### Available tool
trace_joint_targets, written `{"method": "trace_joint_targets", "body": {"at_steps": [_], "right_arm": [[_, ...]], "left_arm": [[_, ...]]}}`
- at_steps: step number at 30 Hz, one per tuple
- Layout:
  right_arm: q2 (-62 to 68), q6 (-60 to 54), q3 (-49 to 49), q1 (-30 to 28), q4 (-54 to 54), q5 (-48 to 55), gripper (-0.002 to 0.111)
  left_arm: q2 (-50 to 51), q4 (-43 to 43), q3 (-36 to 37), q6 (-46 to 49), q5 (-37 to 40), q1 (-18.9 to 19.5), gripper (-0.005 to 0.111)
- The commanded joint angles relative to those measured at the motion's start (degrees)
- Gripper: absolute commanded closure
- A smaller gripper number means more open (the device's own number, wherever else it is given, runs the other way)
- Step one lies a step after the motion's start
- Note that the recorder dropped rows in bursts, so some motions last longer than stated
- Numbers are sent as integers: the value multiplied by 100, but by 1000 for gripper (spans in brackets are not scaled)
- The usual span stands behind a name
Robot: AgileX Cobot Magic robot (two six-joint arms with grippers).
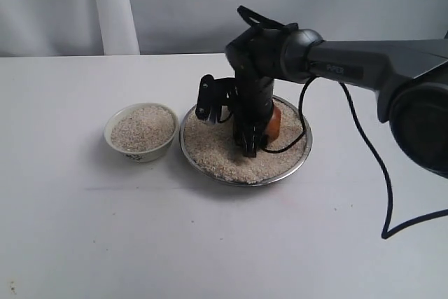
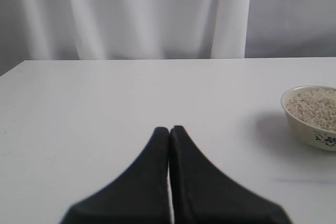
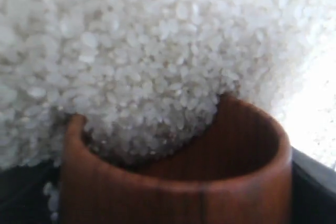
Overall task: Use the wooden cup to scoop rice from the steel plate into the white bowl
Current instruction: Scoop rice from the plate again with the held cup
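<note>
Cup (image 3: 173,184), smooth reddish wood, barrel-shaped, mouth pushed into grainy off-white rice (image 3: 131,51) on shiny round steel plate (image 1: 241,182). Right gripper (image 1: 257,139) pinches cup. Left gripper (image 2: 169,130) pressed together over matte table (image 2: 94,98). Rice-filled white ceramic bowl (image 1: 143,150) just beside plate.

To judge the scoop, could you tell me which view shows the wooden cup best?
Right wrist view: the wooden cup fills the foreground, rice in its mouth. Exterior shows only a sliver beside the right gripper; left wrist view, nothing.
</note>
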Motion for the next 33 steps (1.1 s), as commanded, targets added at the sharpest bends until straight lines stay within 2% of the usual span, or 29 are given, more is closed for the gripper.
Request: {"method": "trace_joint_targets", "body": {"at_steps": [1, 4, 8, 17, 21, 23, 24, 28, 29, 33], "right_arm": [[135, -165, 58, -291, 1043, -122, 108], [135, -665, 58, -513, 2022, -280, 108], [135, -783, 139, -527, 2147, -555, 108], [140, -1125, 1087, -531, 2346, -1711, 108], [140, -1617, 1588, -680, 3057, -2302, 108], [88, -2060, 1724, -812, 3679, -2360, 108], [5, -2696, 1895, -925, 4349, -2418, 108], [-215, -4099, 2362, -1136, 5809, -2502, 108], [-326, -4790, 2561, -1211, 6591, -2551, 108], [-405, -6065, 2859, -1262, 7631, -2555, 108]], "left_arm": [[-14, 2, 9, -22, -33, -15, 107], [-14, 2, 9, -22, -33, -15, 107], [-14, 2, 9, -22, -33, -15, 107], [-14, 2, 9, -22, -33, -15, 107], [-14, 2, 9, -22, -33, -15, 107], [-14, 2, 9, -22, -33, -15, 107], [-14, 2, 9, -22, -33, -15, 107], [-14, 2, 9, -22, -33, -15, 107], [-14, 2, 9, -22, -33, -15, 107], [-14, 2, 9, -22, -33, -15, 107]]}}
